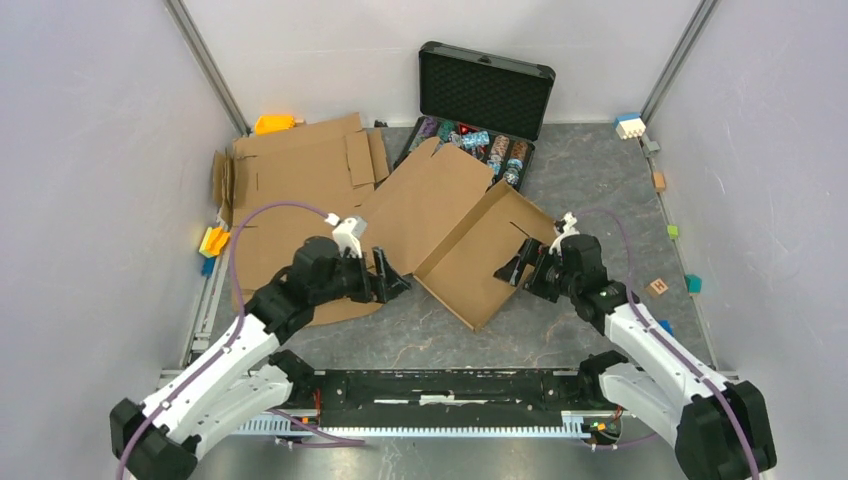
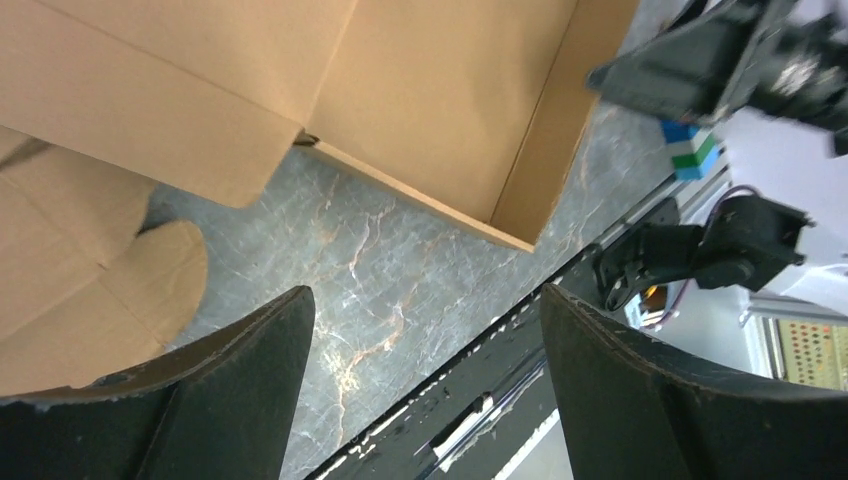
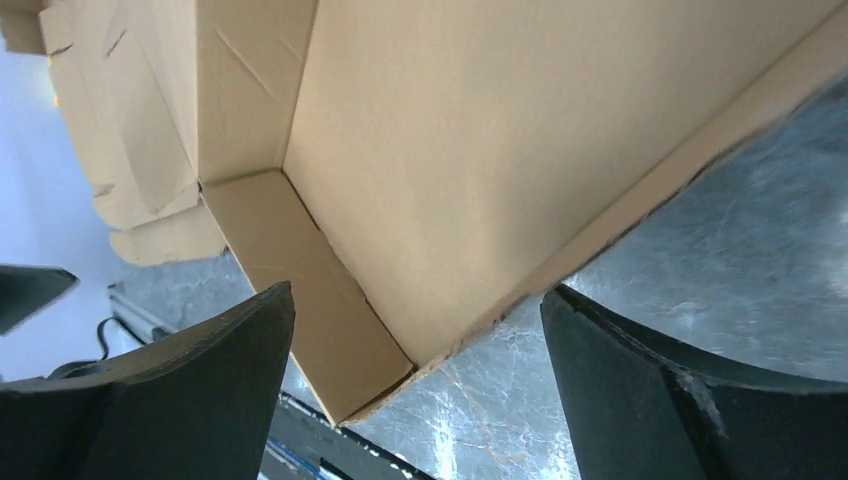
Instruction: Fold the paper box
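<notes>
The paper box (image 1: 455,235) is brown cardboard lying half unfolded in the middle of the table, its near and right walls raised and a wide flap spread toward the back left. My left gripper (image 1: 390,280) hovers open at the box's near-left edge. In the left wrist view my left gripper (image 2: 425,340) has only grey table between its fingers, with the box (image 2: 440,100) beyond them. My right gripper (image 1: 517,268) is over the box's right side. In the right wrist view my right gripper (image 3: 415,340) is wide open, and a corner of the box (image 3: 480,150) shows between the fingers, untouched.
A second flat cardboard sheet (image 1: 300,175) lies at the back left. An open black case (image 1: 487,85) with colourful chips stands behind the box. Small blocks sit along the edges: orange (image 1: 272,124), yellow (image 1: 213,240), white-blue (image 1: 630,125), a wooden cube (image 1: 657,288).
</notes>
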Robot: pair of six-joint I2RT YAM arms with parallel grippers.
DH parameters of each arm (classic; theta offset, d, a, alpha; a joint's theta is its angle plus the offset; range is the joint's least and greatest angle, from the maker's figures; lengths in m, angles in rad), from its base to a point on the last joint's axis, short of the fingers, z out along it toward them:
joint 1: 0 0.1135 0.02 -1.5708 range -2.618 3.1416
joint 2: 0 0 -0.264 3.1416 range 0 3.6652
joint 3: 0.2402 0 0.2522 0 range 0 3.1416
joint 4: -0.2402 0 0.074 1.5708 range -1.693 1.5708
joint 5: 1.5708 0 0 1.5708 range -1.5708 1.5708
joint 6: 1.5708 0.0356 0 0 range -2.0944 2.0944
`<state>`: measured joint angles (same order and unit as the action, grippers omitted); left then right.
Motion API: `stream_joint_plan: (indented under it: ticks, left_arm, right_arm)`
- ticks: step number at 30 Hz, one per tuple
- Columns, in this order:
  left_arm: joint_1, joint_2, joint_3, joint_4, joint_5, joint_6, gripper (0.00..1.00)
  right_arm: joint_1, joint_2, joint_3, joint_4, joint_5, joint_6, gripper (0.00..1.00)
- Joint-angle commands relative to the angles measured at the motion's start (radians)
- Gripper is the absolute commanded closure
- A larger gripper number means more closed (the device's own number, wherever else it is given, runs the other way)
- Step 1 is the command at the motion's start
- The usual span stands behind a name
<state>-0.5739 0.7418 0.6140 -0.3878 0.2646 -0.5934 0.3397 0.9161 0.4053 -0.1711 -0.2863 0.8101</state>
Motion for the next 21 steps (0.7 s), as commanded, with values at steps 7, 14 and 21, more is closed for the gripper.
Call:
stream_joint_plan:
  ticks: [7,14,21]
  left_arm:
    - [-0.251,0.160,-0.089,0.198,-0.273,-0.226,0.12]
    - [-0.339,0.352,-0.057,0.313,-0.389,-0.344,0.11]
    - [-0.360,0.499,-0.028,0.339,-0.478,-0.519,0.24]
  right_arm:
    - [-0.003,0.113,0.448,-0.450,0.573,-0.378,0.02]
    - [-0.116,0.153,0.455,-0.241,0.439,-0.531,0.02]
    - [-0.118,0.240,0.457,-0.188,0.411,-0.561,0.02]
